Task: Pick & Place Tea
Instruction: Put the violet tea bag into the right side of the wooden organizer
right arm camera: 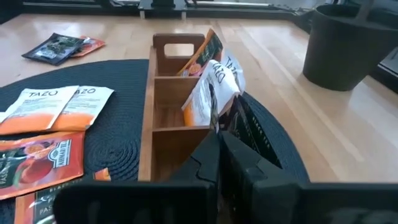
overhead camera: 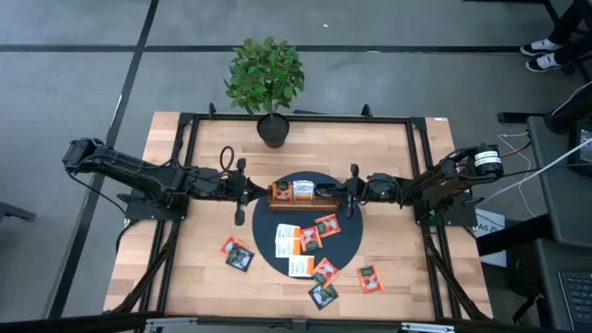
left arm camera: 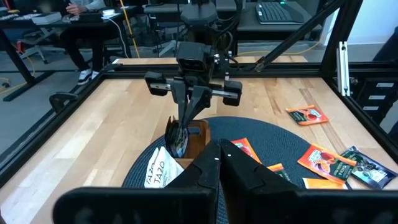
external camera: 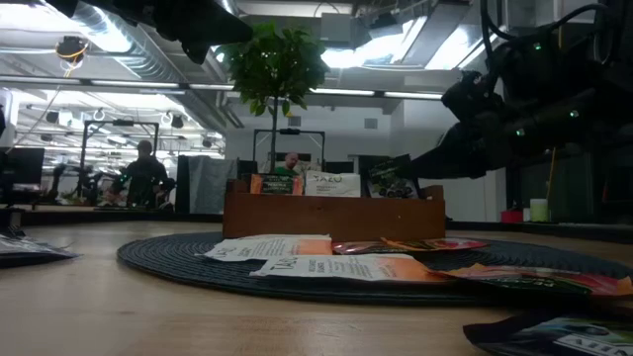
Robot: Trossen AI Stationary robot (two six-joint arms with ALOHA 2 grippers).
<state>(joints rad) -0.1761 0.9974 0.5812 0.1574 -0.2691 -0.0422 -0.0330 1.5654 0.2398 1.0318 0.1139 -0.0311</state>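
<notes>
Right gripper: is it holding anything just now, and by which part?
The right gripper pinches a dark tea sachet by its upper edge, over the near end compartment of the wooden tray. The left gripper holds nothing.

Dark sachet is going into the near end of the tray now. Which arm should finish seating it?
Right. The right pincer sits at that end of the wooden tray, fingers pinching the dark sachet over the last compartment. The left pincer waits shut at the opposite end.
</notes>
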